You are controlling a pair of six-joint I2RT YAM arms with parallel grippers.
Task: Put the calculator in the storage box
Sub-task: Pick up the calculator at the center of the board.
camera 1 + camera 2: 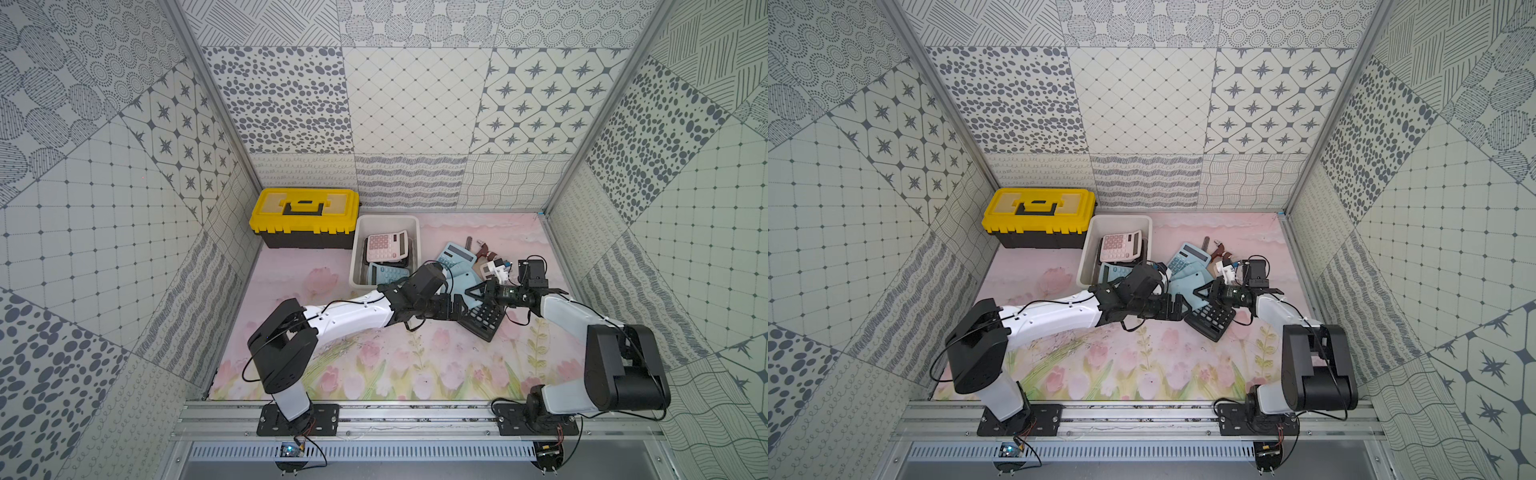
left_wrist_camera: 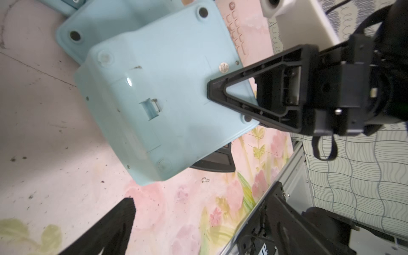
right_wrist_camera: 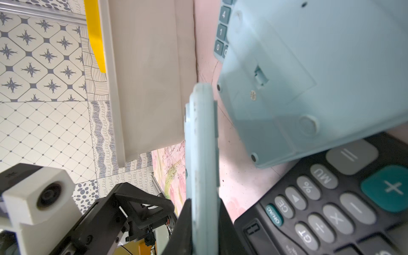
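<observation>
A light blue calculator (image 2: 165, 99) lies back-up and tilted, one corner over a black calculator (image 2: 212, 163). My right gripper (image 3: 204, 220) is shut on its edge, one finger (image 2: 257, 68) pressed on its back; in the right wrist view the calculator (image 3: 202, 143) shows edge-on between the jaws. In both top views it (image 1: 469, 305) (image 1: 1200, 306) sits right of the storage box (image 1: 358, 249) (image 1: 1090, 249), an off-white tub holding a pink calculator (image 1: 387, 246) and others. My left gripper (image 2: 198, 225) (image 1: 459, 309) stands open beside the held calculator, nothing between its fingers.
A yellow-lidded toolbox (image 1: 305, 216) stands left of the box at the back wall. A face-up blue calculator (image 1: 455, 254), another face-down blue one (image 3: 287, 88), the black calculator (image 1: 484, 322) and small tools (image 1: 486, 253) crowd the right. Both arms meet mid-table.
</observation>
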